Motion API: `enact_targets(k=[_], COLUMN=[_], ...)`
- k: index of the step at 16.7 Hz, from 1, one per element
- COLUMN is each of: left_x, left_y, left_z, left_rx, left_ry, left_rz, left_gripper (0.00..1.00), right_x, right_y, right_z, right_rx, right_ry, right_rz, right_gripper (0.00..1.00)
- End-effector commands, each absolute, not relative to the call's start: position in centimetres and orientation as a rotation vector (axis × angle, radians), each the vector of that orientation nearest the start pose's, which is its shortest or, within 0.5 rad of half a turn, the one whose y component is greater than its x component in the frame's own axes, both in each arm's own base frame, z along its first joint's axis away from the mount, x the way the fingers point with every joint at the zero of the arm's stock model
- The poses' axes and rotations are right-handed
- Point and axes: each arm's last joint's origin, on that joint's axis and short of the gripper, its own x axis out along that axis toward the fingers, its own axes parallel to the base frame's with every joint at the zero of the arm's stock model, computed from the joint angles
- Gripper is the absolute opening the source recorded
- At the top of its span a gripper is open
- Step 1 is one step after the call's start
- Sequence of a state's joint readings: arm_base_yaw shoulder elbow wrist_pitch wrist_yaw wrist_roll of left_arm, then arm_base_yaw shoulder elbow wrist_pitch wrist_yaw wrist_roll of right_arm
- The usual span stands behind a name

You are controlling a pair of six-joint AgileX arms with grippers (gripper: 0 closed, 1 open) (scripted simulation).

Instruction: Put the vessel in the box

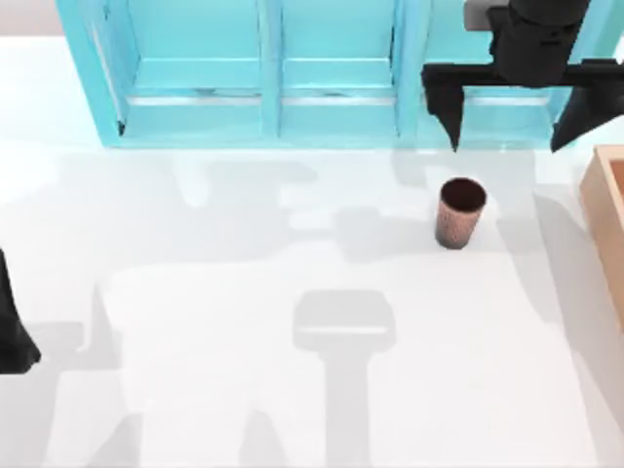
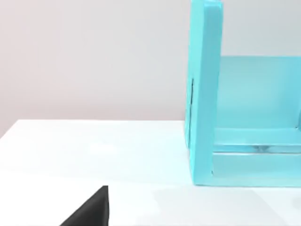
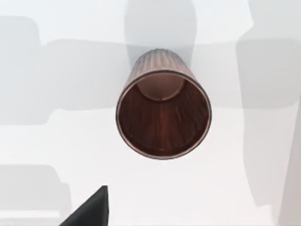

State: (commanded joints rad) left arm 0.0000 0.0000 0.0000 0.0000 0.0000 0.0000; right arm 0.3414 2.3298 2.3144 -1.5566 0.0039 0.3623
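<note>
While my right tool [image 1: 507, 122] hovers released above the upright copper cup [image 1: 459, 212], I should descend centred, straddling its rim.

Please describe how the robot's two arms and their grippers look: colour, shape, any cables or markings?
Both are matt black. The right gripper has a wide crossbar with two pointed, tapering fingers under a blocky wrist with a grey part. The left arm is a plain black shape. No cables or markings visible.

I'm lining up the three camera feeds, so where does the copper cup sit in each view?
Top view: the cup stands upright right of centre, between the turquoise shelf unit and the wooden box, below the open right gripper.
Left wrist view: not in it.
Right wrist view: central, mouth up.
Shared landmark: the white table.
</note>
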Motion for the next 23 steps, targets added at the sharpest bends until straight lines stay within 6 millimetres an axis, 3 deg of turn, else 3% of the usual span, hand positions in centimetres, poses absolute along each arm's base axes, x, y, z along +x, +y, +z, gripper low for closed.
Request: enact_targets(k=[3, 5, 10, 12, 17, 23], left_x=[10.6, 10.6, 10.6, 10.6, 10.6, 10.6], left_y=[-0.1, -0.1, -0.1, -0.1, -0.1, -0.1], left_z=[16.0, 16.0, 16.0, 16.0, 16.0, 16.0], left_rx=[0.0, 0.0, 0.0, 0.0, 0.0, 0.0], left_ry=[0.0, 0.0, 0.0, 0.0, 0.0, 0.0], left_rz=[0.0, 0.0, 0.0, 0.0, 0.0, 0.0], left_gripper=[1.0, 1.0, 1.0, 1.0, 1.0, 1.0], right_x=[42.6, 42.8, 42.8, 42.6, 42.5, 42.5], right_y=[15.6, 15.8, 15.8, 15.8, 15.8, 15.8], right_z=[24.5, 23.2, 17.0, 15.4, 14.9, 14.9], right_rx=[0.01, 0.009, 0.008, 0.008, 0.008, 0.008], right_ry=[1.57, 1.569, 1.573, 1.572, 1.572, 1.572], right_rz=[-0.009, -0.006, -0.008, -0.008, -0.008, -0.008], right_gripper=[1.0, 1.0, 1.0, 1.0, 1.0, 0.55])
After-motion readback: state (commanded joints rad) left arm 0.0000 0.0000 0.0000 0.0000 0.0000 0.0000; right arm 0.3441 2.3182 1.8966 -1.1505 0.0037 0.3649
